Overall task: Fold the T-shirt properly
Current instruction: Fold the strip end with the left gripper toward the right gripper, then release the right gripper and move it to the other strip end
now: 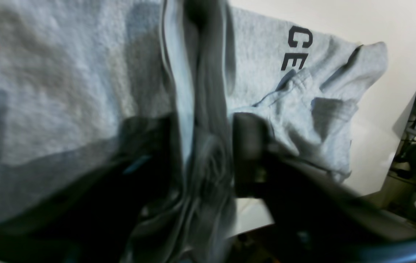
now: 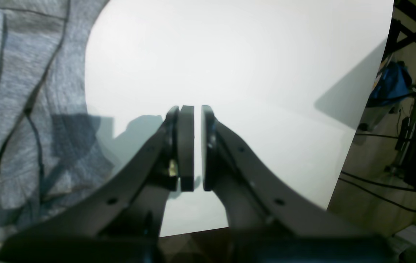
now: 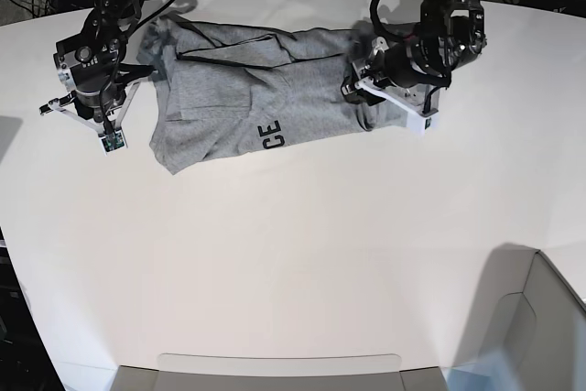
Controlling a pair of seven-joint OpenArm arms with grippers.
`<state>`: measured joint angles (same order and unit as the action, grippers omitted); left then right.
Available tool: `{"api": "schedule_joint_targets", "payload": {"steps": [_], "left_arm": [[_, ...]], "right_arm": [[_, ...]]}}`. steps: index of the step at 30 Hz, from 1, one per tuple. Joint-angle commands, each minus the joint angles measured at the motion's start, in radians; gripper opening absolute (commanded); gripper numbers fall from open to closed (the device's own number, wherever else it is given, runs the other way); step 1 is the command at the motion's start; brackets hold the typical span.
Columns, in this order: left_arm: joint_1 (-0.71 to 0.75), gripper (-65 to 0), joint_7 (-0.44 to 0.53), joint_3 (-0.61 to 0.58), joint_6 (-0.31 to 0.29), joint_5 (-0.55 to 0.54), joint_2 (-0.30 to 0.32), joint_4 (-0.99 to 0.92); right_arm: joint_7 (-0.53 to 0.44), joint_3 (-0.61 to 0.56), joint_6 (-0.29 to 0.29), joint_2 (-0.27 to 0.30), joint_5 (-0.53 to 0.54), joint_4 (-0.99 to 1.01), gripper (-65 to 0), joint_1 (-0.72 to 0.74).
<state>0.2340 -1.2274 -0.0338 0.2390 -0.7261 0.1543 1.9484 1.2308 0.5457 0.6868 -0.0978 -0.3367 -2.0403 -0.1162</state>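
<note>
T-shirt (image 3: 215, 103) lies bunched across far side of surface (image 3: 275, 254), prob. light, soft & floppy, so grip edge layers tog. nr. the corners; L claw (image 1: 193, 146) open around a fold, R claw (image 2: 194, 149) empty, open a crack.

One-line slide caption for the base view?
Left gripper spread at the grey T-shirt, partly folded with "CE" lettering showing, while the right gripper hovers beside it.
</note>
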Motion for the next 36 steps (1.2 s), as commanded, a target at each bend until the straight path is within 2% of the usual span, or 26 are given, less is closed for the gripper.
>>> {"api": "schedule_joint_targets", "payload": {"steps": [1, 7, 15, 18, 20, 23, 29, 32, 35, 36], "left_arm": [[-0.023, -36.9, 0.013, 0.001, -0.005, -0.020, 0.000, 0.022], [-0.077, -44.8, 0.014, 0.012, -0.007, -0.023, -0.029, 0.084], [-0.025, -48.5, 0.014, 0.012, 0.004, -0.016, -0.020, 0.085], [0.025, -48.5, 0.045, 0.013, 0.004, -0.016, 0.012, 0.085], [0.044, -48.5, 0.088, 0.013, 0.004, -0.016, 0.021, 0.084], [0.069, -48.5, 0.130, 0.012, 0.004, -0.014, 0.052, 0.082], [0.072, -48.5, 0.131, 0.012, 0.004, -0.014, 0.097, 0.081], [0.072, -48.5, 0.131, 0.005, 0.004, -0.014, 0.093, 0.081], [0.074, -48.5, 0.131, 0.002, 0.004, -0.014, 0.092, 0.079], [0.074, -48.5, 0.131, 0.002, 0.004, -0.014, 0.093, 0.079]], "right_arm": [[-0.009, -0.002, 0.011, 0.007, 0.000, -0.015, -60.9, 0.020], [-0.009, -0.002, 0.011, 0.007, 0.000, -0.010, -60.9, 0.022], [-0.004, -0.002, 0.011, -0.001, 0.003, -0.013, -60.9, 0.023], [-0.003, 0.003, 0.011, -0.049, 0.032, -0.018, -60.9, 0.039], [0.013, 0.001, 0.011, -0.059, 0.074, -0.027, -60.9, 0.040], [0.165, 0.009, 0.011, -0.055, 0.196, -0.026, -60.9, 0.086], [0.165, 0.130, 0.011, -0.050, 0.486, -0.018, -60.9, 0.155], [0.165, 0.227, 0.011, 0.011, 0.742, 0.062, -60.9, 0.135], [0.165, 0.258, 0.011, 0.079, 0.991, 0.260, -60.9, 0.095], [0.165, 0.256, 0.011, 0.097, 1.040, 0.327, -60.9, 0.086]]}}
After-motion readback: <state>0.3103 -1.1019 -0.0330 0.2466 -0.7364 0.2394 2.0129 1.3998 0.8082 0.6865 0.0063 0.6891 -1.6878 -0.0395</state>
